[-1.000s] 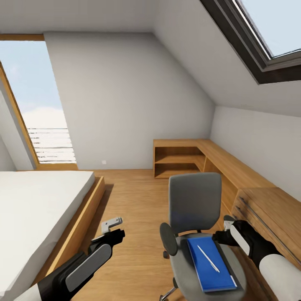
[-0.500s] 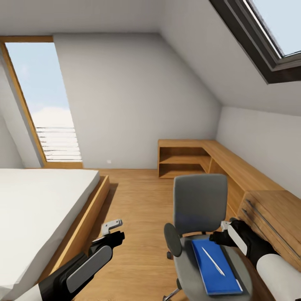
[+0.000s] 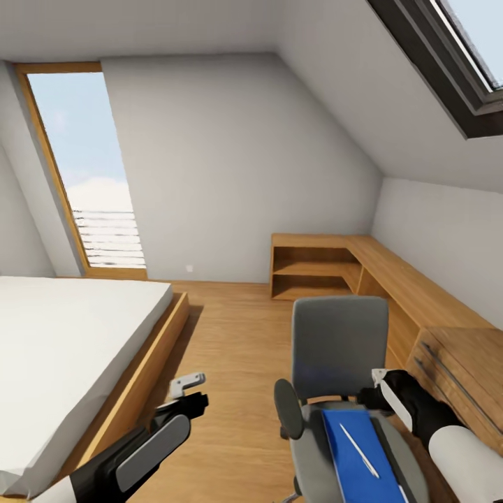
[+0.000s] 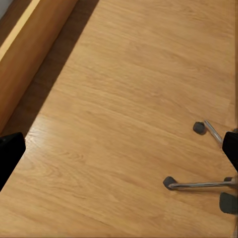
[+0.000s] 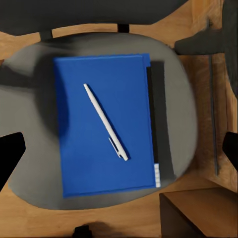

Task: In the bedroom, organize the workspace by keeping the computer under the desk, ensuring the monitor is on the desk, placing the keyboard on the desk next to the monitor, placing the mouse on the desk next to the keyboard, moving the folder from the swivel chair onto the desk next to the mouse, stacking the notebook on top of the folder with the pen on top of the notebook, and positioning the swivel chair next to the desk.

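The swivel chair (image 3: 340,346) stands on the wooden floor with its grey back upright. Flat on its seat (image 5: 29,124) lies the blue folder (image 3: 356,457) (image 5: 104,124), and the white pen (image 3: 358,449) (image 5: 105,121) rests diagonally on top of it. The notebook (image 5: 157,119) is a dark strip sticking out from under one long edge of the folder. My right gripper (image 3: 381,381) hovers open above the seat's right side, over the folder. My left gripper (image 3: 187,383) hangs open over bare floor left of the chair. Desk, monitor, keyboard, mouse and computer are out of view.
A low bed (image 3: 63,349) with a wooden frame takes up the left side. Light wooden shelves (image 3: 314,269) and a drawer unit (image 3: 461,363) line the right wall. Open floor (image 3: 223,349) lies between bed and chair. The chair's chrome legs and castors (image 4: 198,128) spread nearby.
The whole picture has shifted right and down, so the camera has moved; more of the tall window shows. Both arms hold much the same pose, and folder and pen lie as before.
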{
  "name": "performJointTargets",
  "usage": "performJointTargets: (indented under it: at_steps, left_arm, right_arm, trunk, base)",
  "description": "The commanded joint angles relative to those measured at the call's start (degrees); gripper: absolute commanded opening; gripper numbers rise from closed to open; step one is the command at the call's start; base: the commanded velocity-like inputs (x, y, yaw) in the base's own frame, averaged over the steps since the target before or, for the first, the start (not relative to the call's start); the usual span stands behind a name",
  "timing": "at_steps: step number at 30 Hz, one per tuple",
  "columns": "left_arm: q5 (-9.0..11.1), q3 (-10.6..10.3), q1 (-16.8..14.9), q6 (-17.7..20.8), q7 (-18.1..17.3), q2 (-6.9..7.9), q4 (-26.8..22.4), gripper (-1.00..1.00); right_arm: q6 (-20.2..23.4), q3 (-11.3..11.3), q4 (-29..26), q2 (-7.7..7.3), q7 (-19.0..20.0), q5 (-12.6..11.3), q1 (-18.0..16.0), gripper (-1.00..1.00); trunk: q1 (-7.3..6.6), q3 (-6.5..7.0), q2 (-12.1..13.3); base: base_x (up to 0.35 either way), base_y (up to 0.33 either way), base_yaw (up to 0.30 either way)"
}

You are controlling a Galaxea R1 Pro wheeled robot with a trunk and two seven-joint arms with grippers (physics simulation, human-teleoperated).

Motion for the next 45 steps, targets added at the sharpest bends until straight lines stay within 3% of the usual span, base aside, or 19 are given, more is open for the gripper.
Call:
performJointTargets:
  at_steps: [1,18,34,39,40,45]
  left_arm:
    - [0.1,-0.1,-0.1,0.3,0.3,0.0,-0.1,1.0]
    - [0.0,-0.2,-0.1,0.2,0.2,-0.06,0.1,1.0]
    - [0.3,-0.2,-0.1,0.1,0.2,0.02,0.2,1.0]
    - [1.3,0.0,-0.1,0.1,0.2,0.1,0.2,1.0]
    - [3.7,0.6,-0.1,0.1,0.4,0.12,-0.4,1.0]
    - [4.1,0.9,-0.1,0.1,0.4,0.24,-2.0,1.0]
  right_arm:
    - [0.0,0.5,0.0,-0.07,-0.3,-0.4,-0.1,1.0]
    - [-0.7,0.7,0.6,0.18,-0.3,-0.3,0.0,1.0]
    - [-0.8,0.7,0.4,0.18,-0.2,-0.2,0.0,1.0]
    - [-0.8,0.6,0.5,0.13,-0.2,-0.1,0.0,1.0]
    - [-1.3,0.7,0.6,0.1,-0.1,0.3,0.0,1.0]
    - [-2.5,1.6,3.1,0.03,-0.1,0.4,0.0,1.0]
  trunk:
    - [0.04,-0.11,-0.1]
    - [0.04,-0.11,-0.1]
    - [0.04,-0.11,-0.1]
    - [0.04,-0.11,-0.1]
    - [0.04,-0.11,-0.1]
    - [0.92,-0.83,-1.7]
  base:
    - [0.11,-0.192,0.004]
    - [0.018,-0.029,0.001]
    - [0.189,-0.013,0.0]
    - [0.027,-0.006,0.0]
    - [0.002,0.0,0.0]
    - [0.001,0.0,0.0]
